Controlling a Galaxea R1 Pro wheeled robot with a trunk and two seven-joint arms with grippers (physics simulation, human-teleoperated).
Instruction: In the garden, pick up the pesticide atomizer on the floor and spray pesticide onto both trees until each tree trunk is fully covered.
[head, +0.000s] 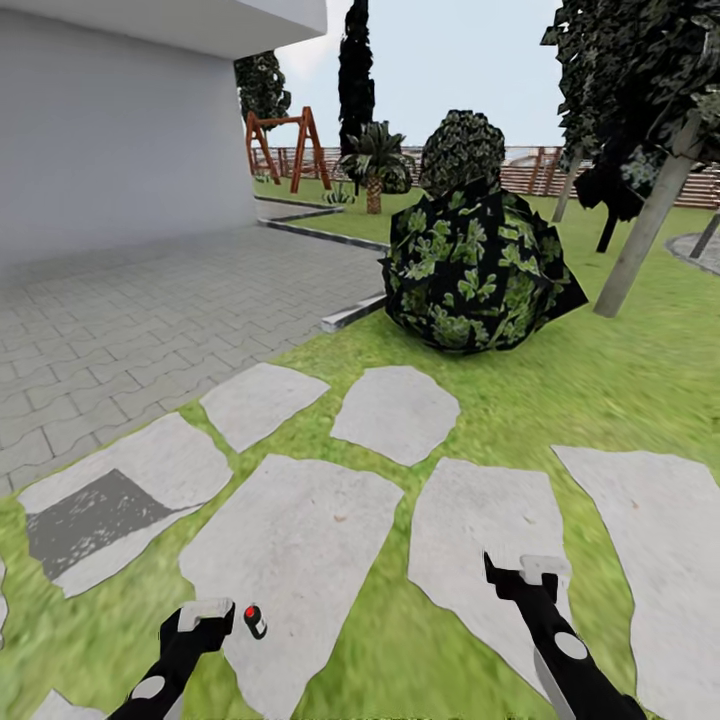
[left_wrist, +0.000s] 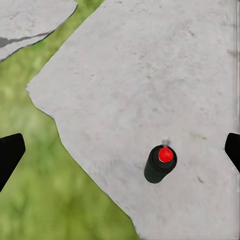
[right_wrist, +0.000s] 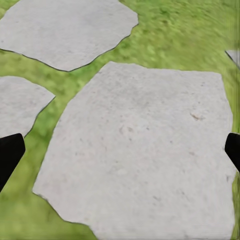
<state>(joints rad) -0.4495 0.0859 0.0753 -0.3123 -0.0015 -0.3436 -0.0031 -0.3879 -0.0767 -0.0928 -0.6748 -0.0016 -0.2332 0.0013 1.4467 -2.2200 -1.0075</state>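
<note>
Pesticide atomizer (left_wrist: 160, 164), dark with a red cap, stands on a near paving slab (head: 290, 540) just right of the left gripper (head: 205, 612). Both the left and right gripper (head: 528, 573) have jaws apart and empty. Centre the left jaws around the body before closing.

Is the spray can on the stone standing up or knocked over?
Upright: the pesticide atomizer stands on a stepping stone, its red cap on top, free of the open left gripper.

Dark atomizer (left_wrist: 159, 164) (red cap), grey stones (left_wrist: 150, 75)
</note>
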